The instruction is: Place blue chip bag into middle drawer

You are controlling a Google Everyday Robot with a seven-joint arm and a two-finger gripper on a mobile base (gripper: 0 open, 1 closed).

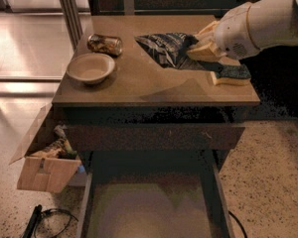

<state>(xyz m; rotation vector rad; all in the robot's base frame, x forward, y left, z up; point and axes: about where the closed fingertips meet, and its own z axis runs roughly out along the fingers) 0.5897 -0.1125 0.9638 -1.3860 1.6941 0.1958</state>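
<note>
The blue chip bag is a crumpled dark foil bag with white markings, held up above the countertop at its right part. My gripper comes in from the right on a white arm and is shut on the bag's right end. The middle drawer stands pulled out below the counter's front, showing a plain tan-grey floor between thin dark side walls. The gripper and bag are over the counter, well behind and above the drawer.
A tan bowl and a crushed can sit on the counter's left. A blue-topped yellow sponge lies at the right under my arm. A cardboard box of scraps stands on the floor at the left, beside a dark cable.
</note>
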